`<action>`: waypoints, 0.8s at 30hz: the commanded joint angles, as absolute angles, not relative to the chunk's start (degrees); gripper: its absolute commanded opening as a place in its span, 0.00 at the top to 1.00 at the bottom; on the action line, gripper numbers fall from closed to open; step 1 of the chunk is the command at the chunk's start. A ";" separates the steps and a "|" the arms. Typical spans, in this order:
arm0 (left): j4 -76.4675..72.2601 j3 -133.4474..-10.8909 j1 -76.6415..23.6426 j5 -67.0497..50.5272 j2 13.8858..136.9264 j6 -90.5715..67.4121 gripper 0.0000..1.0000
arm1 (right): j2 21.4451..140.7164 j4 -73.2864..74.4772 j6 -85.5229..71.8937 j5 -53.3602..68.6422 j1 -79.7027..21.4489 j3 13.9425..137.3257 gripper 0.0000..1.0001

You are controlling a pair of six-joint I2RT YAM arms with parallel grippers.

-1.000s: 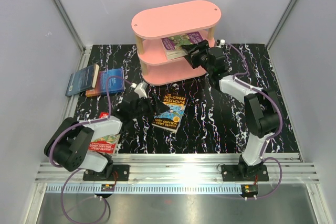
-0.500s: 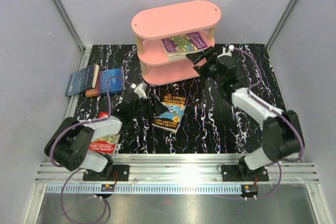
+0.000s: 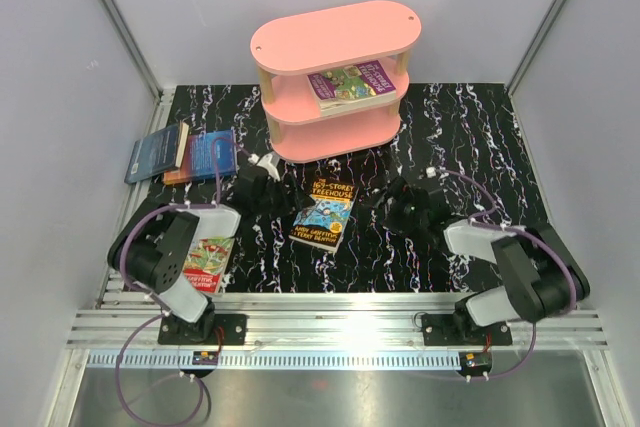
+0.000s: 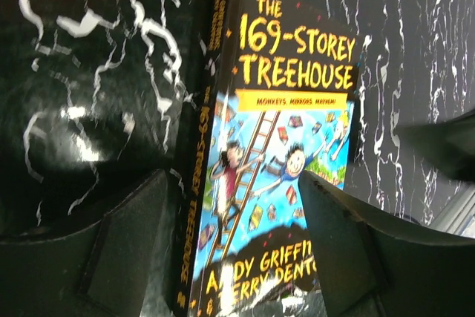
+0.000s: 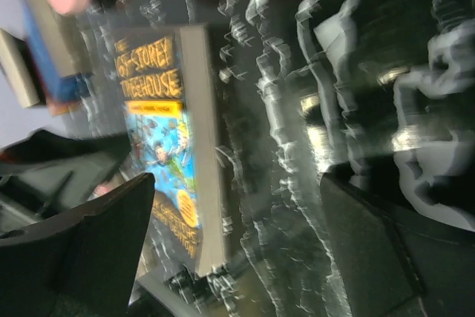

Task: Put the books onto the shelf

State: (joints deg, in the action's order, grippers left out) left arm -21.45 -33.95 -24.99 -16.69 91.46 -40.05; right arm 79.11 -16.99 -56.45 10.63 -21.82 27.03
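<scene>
The pink shelf stands at the back of the table, with a purple book lying on its middle tier. A black, yellow and blue "Treehouse" book lies flat mid-table. My left gripper is open just left of it, its fingers apart from the book. To the right of the same book is my right gripper, wide open and empty. Two dark blue books lie at the far left. A red book shows partly under my left arm.
Pale walls enclose the black marbled table on three sides. A metal rail runs along the near edge at the arm bases. The right wrist view is blurred by motion.
My right gripper let go of the purple book on the middle tier, pulled back from the shelf and swung down beside the Treehouse book. My left gripper came down slightly at that book's left edge.
</scene>
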 commanded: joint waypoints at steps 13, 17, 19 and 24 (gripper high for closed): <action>-24.79 -35.68 -28.73 -17.75 99.23 -39.81 0.27 | 110.38 -48.84 -67.85 15.82 -34.54 32.61 0.01; -26.19 -35.69 -30.14 -18.37 100.54 -40.52 0.27 | 111.97 -53.17 -69.26 15.73 -36.47 32.52 0.30; -27.24 -35.77 -30.67 -18.89 101.60 -41.13 0.27 | 110.92 -52.65 -69.08 15.65 -37.00 32.78 0.48; -27.86 -35.95 -30.76 -19.16 102.31 -41.57 0.28 | 105.13 -48.26 -67.42 14.24 -38.93 32.78 0.79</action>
